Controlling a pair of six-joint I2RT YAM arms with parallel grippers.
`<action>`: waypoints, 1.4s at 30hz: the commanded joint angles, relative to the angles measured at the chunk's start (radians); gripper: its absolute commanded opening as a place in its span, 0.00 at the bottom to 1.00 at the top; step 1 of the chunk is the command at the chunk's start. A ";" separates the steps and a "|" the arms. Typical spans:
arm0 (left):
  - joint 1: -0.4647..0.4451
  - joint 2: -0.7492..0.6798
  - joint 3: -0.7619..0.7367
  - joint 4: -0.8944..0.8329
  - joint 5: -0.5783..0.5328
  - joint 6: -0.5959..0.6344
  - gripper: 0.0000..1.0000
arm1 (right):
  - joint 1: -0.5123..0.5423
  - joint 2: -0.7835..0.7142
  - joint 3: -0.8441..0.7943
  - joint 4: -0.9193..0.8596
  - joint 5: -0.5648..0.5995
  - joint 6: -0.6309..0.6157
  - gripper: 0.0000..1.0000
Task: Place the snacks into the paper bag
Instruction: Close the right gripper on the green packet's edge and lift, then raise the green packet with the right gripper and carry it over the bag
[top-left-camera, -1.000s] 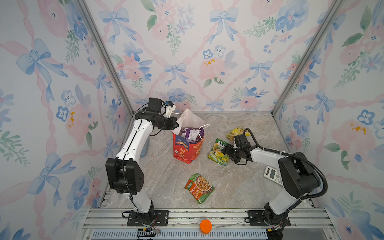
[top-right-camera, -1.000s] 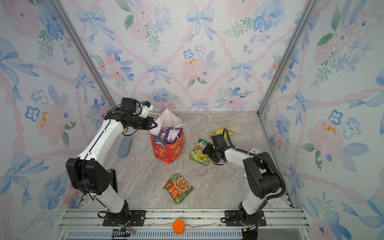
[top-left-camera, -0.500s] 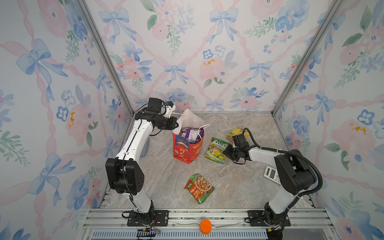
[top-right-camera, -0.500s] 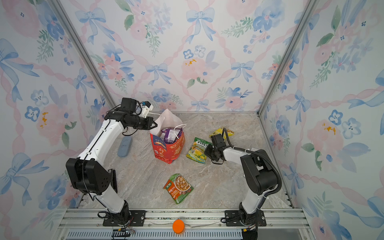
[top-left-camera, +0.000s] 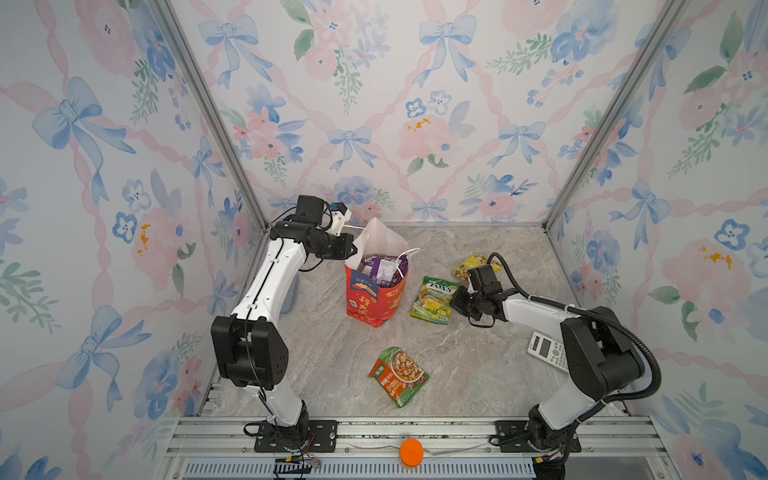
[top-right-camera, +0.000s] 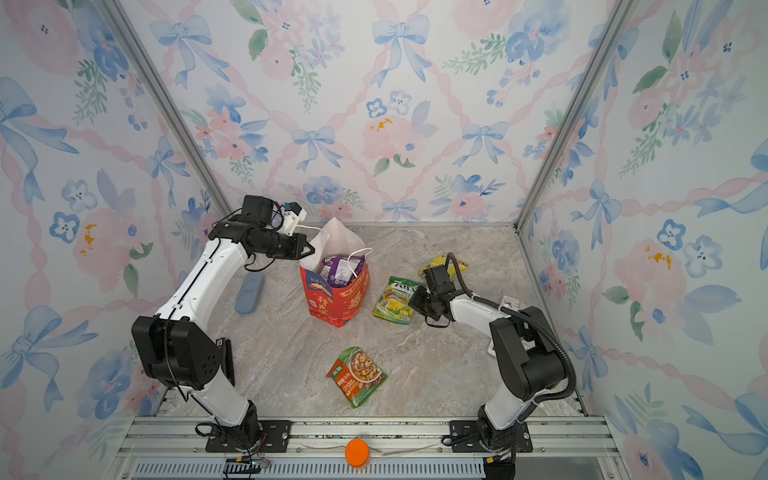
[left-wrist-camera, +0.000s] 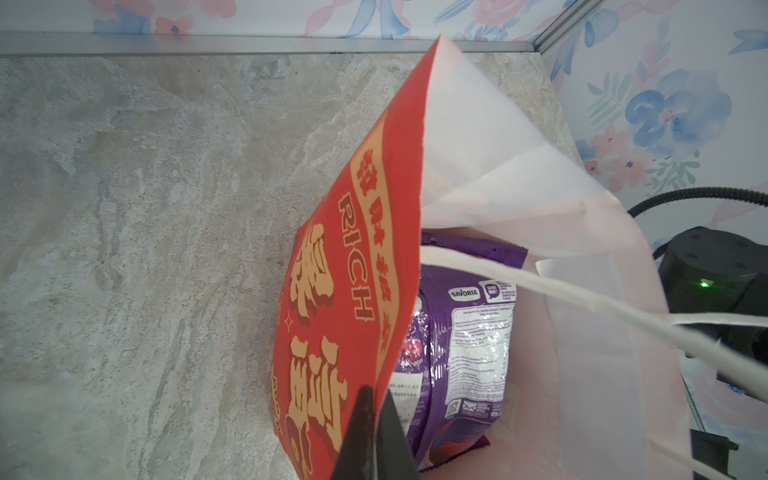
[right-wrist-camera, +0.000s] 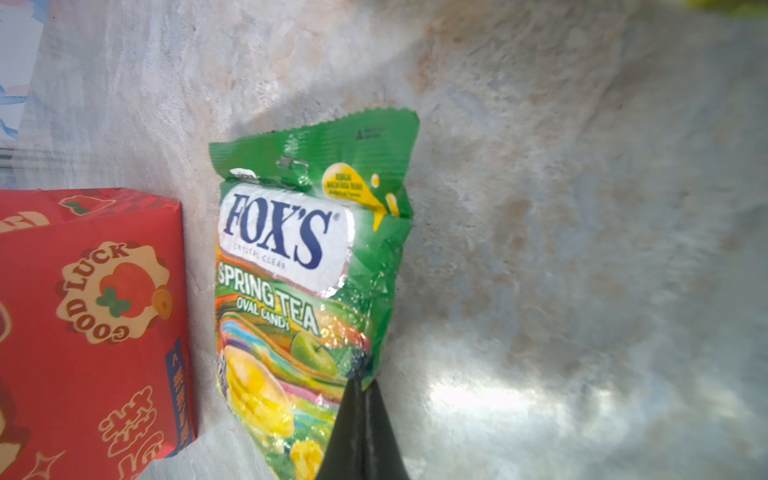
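The red paper bag (top-left-camera: 376, 299) (top-right-camera: 338, 297) (left-wrist-camera: 332, 257) stands upright mid-table. My left gripper (top-left-camera: 353, 251) (top-right-camera: 311, 250) (left-wrist-camera: 376, 399) is shut on its rim, holding the mouth open. A purple snack packet (top-left-camera: 380, 268) (left-wrist-camera: 469, 340) sits inside. Just right of the bag lies a green FOX'S packet (top-left-camera: 434, 299) (top-right-camera: 395, 300) (right-wrist-camera: 299, 270), and my right gripper (top-left-camera: 453, 301) (top-right-camera: 411, 300) (right-wrist-camera: 361, 376) is shut on its right edge. A yellow packet (top-left-camera: 473, 264) (top-right-camera: 436, 262) lies behind the right wrist. Near the front lies a green-orange packet (top-left-camera: 399, 376) (top-right-camera: 357, 376).
A white calculator (top-left-camera: 546, 349) lies by the right arm's elbow. A grey-blue oblong object (top-right-camera: 249, 295) rests by the left wall. An orange knob (top-left-camera: 411, 452) sits on the front rail. Flowered walls enclose three sides.
My right gripper has gone from open to shut on the green FOX'S packet's edge, and the packet has slid a little toward the bag. The left arm has kept still.
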 joint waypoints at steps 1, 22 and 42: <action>-0.002 0.007 -0.018 -0.032 -0.006 0.006 0.00 | 0.009 -0.068 0.065 -0.078 0.015 -0.050 0.00; -0.003 0.010 -0.015 -0.032 0.000 0.002 0.00 | 0.109 -0.274 0.359 -0.337 0.125 -0.146 0.00; -0.002 0.008 -0.020 -0.032 0.005 0.002 0.00 | 0.178 -0.142 0.814 -0.412 0.170 -0.268 0.00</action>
